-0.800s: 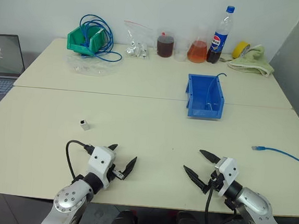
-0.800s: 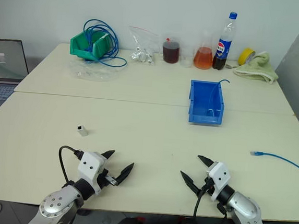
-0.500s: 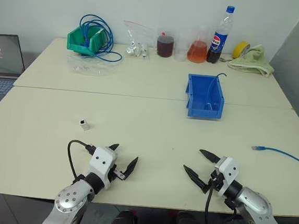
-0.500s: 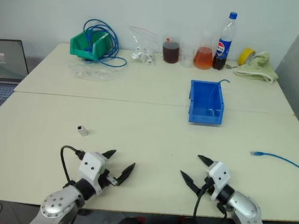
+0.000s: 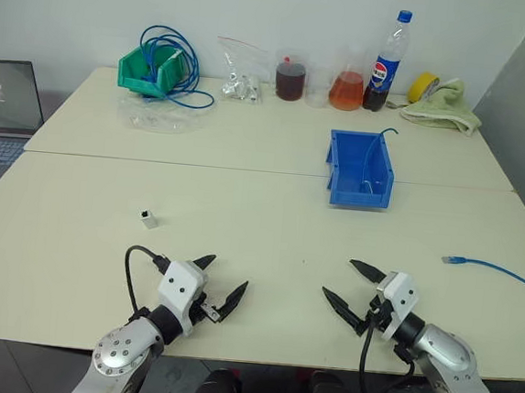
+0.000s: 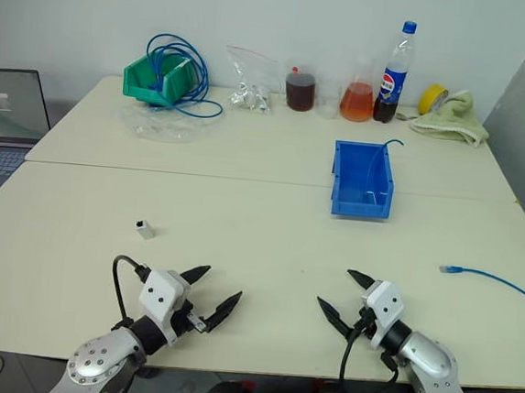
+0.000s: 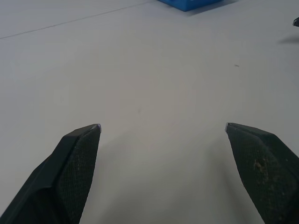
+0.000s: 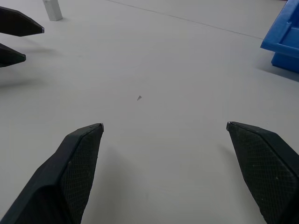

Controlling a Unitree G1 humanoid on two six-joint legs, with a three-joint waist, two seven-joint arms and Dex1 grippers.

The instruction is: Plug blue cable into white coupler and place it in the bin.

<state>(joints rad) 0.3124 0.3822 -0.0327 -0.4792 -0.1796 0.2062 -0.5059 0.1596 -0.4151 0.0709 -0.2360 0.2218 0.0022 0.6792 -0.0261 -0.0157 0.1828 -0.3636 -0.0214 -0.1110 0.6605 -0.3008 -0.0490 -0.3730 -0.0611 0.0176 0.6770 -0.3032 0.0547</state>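
Both tools, left (image 5: 219, 289) and right (image 5: 353, 296), hover empty and wide open at the worktop's near edge. The coupler (image 5: 148, 218) lies toward the left edge, the cable (image 5: 495, 268) at the right edge, the bin (image 5: 360, 170) mid-worktop. Grasp the coupler squarely, socket outward.

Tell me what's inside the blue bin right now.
The bin holds no coupler, but a thin blue cable. The cable curls over its back rim. It runs down to the interior floor, though the front wall hides the nearest strip.

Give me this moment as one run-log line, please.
left claw open, empty | right claw open, empty | white coupler untouched | blue cable unplugged
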